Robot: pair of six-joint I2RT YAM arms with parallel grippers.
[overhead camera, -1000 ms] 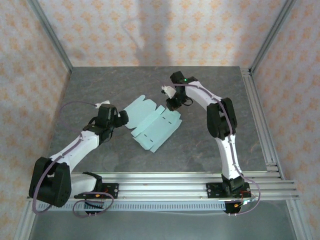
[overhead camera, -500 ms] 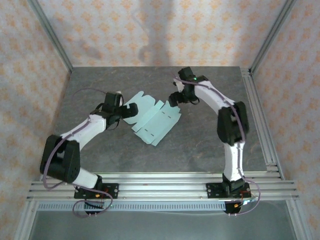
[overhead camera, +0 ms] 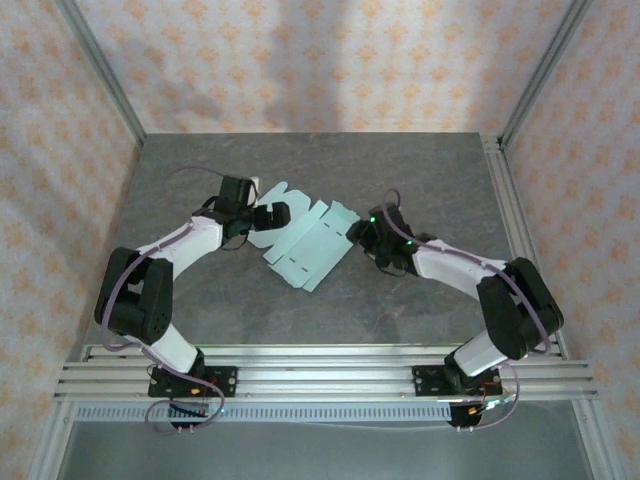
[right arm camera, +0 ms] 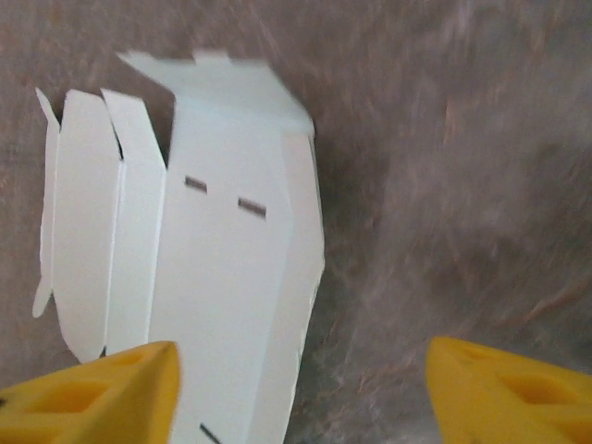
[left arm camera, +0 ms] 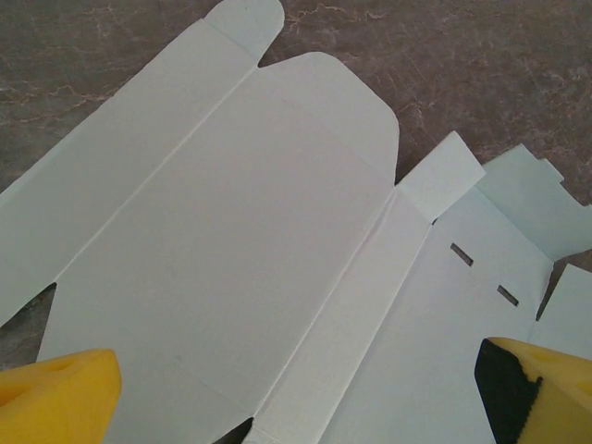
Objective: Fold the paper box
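Roughly mid-table, the paper box point(overhead camera: 305, 243) lies as a flat, unfolded sheet, with bare grey table point(overhead camera: 420, 170) around every edge. The left gripper point(overhead camera: 277, 214) is over its left flaps and the right gripper point(overhead camera: 358, 234) just beside its right edge, both with fingers spread wide and holding nothing. Metal rails point(overhead camera: 520, 240) along the right side lie close together.

The paper box point(overhead camera: 308, 250) is pale mint, the table point(overhead camera: 300, 320) dark veined grey.

Partly hidden under the left gripper point(overhead camera: 280, 214) from above: paper box point(overhead camera: 310, 250), its far-left flaps. Cut off at the bottom edge in both wrist views. Blurred at the right wrist, slots smeared.
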